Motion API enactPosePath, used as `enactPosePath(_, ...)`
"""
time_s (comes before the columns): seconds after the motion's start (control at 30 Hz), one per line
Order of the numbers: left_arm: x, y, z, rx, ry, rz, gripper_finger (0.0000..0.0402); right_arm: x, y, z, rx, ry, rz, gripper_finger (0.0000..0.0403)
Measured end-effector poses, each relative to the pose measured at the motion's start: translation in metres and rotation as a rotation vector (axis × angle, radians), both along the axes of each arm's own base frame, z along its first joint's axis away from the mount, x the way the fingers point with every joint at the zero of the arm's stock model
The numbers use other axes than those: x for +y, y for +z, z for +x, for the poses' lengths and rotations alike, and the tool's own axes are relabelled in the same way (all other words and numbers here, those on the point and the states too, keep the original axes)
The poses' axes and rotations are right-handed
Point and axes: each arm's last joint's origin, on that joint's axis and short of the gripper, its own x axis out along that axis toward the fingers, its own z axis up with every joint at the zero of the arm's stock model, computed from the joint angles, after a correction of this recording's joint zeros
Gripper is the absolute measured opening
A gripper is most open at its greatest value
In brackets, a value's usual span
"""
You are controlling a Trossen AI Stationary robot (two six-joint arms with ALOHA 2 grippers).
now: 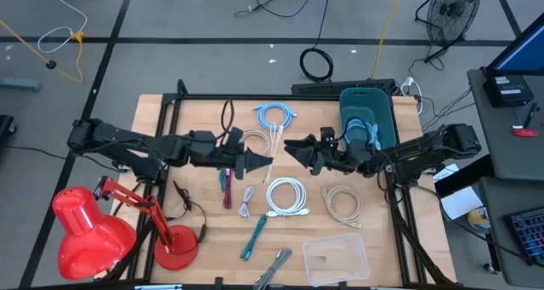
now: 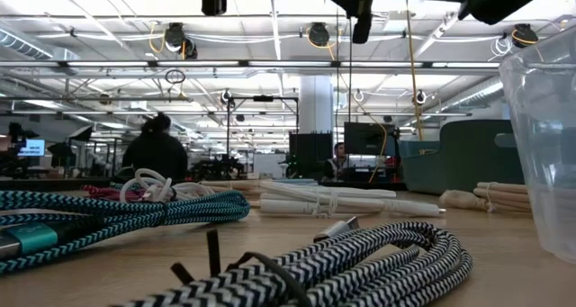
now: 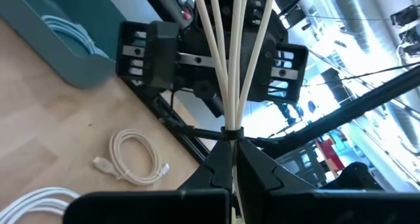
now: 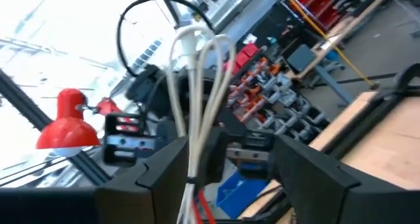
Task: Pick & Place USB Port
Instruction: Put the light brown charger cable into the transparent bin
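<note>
A cream-white USB cable bundle (image 3: pixel 230 66) is held up above the middle of the table, between my two grippers. My left gripper (image 1: pixel 265 161) reaches in from the table's left and is shut on it. My right gripper (image 1: pixel 293 147) comes from the right and is open. Its two fingers (image 4: pixel 157 171) are still short of the bundle (image 4: pixel 197 86) without visibly touching it. The bundle's looped strands rise past the fingers, with a white plug (image 4: pixel 187 40) at the top. In the left wrist view, my right gripper (image 3: pixel 213 53) faces me just behind the strands. My left gripper pinches the bundle between its two fingertips where the strands gather at a dark tie (image 3: pixel 231 131). The fingers come level from the table's left. Several strands fan out beyond the tips, and the bundle is lifted clear of the table.
A teal bin (image 1: pixel 367 111) holding a blue cable stands at the far right. Below the grippers lie a white coil (image 1: pixel 286 196), a beige coil (image 1: pixel 342 203), a blue coil (image 1: pixel 276 114) and teal and pink cables. A clear container (image 1: pixel 336 258) sits near front, a red lamp (image 1: pixel 93 230) front left.
</note>
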Motion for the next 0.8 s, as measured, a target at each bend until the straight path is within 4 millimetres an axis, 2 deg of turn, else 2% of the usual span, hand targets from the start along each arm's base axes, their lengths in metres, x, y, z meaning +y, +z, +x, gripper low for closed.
enactPosePath(0.27,0.009,-0.003,0.005,-0.008,0.026,-0.009,0.0003,0.000,0.000,0.000,0.000,0.002,0.000,0.0219)
enactPosePath(0.6,0.007,-0.018,0.026,-0.031,-0.016,-0.056,0.0003,0.003,0.000,0.000,0.000,0.013,0.001,0.0218)
enactPosePath(0.8,0.010,-0.018,0.027,-0.047,-0.014,-0.065,0.0002,0.004,0.000,0.000,0.000,0.037,-0.008,0.0213)
